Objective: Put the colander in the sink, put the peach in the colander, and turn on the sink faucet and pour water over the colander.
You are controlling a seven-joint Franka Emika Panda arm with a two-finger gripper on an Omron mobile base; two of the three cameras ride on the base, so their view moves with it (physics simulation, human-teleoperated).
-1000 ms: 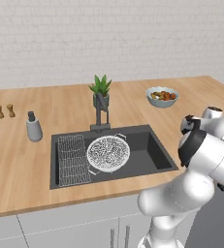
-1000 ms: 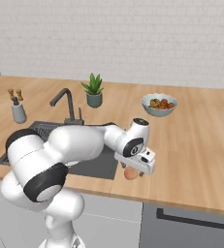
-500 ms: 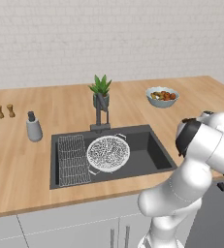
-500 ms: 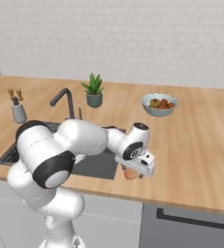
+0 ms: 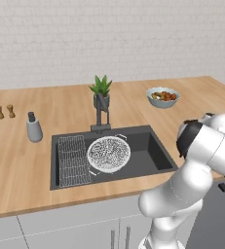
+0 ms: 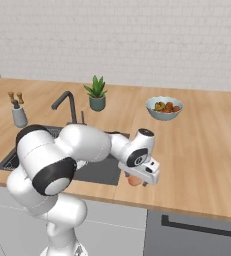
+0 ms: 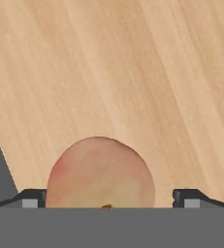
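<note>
Peach [image 7: 101,173]: round, so you read no long axis; it sits between the finger tips of the gripper [image 6: 137,181], which flank it apart, contact unclear, over the wooden counter [image 6: 202,150] right of the sink [image 5: 153,151]; colander [image 5: 108,154] upright in that sink.

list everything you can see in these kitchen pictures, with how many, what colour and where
colander: one, white mesh, in the sink
sink: one, dark grey, set in the counter
wire rack: one, grey, left part of the sink
sink faucet: one, dark grey, behind the sink
peach: one, orange-pink, on the counter right of the sink, between the fingertips
potted plant: one, green, behind the faucet
fruit bowl: one, pale, back right
soap dispenser: one, grey, left of the sink
shakers: two, brown, far left
counter: one, light wood
end effector: one, white, over the peach
</note>
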